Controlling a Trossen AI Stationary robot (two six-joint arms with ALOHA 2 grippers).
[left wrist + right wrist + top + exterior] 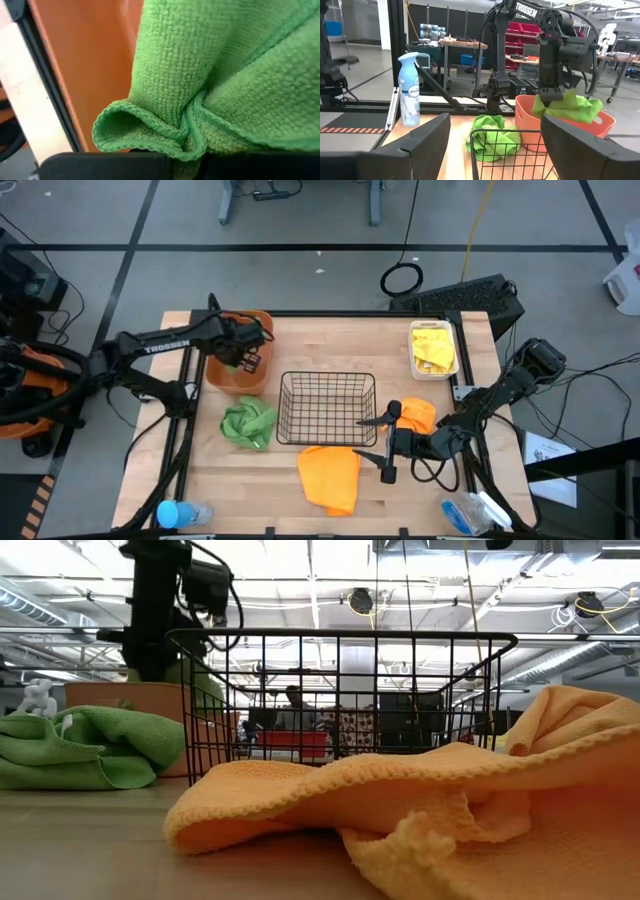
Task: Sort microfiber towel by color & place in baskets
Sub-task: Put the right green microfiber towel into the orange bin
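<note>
My left gripper (243, 355) hangs over the orange tub (225, 375) at the table's far left, shut on a green towel (567, 107). A second green towel (248, 423) lies crumpled on the table, left of the black wire basket (327, 408). An orange towel (330, 477) lies spread in front of the basket, and another orange towel (417, 416) lies to its right. My right gripper (373, 442) is held level near the basket's right front corner, pointing left. It is open, with nothing between its fingers. The white bin (414, 365) at the far right holds yellow towels. My left gripper pinches a bunched, hemmed fold of the green towel (187, 135) between its two fingers. It comes from above, pointing steeply down. The towel hangs in folds below the fingers into the orange tub's opening (580, 120). I cannot tell whether it touches the tub's bottom.
A blue spray bottle (180, 513) lies at the near left corner, and another bottle (475, 513) lies at the near right. Bare wood shows between the tub and the white bin, along the far edge.
</note>
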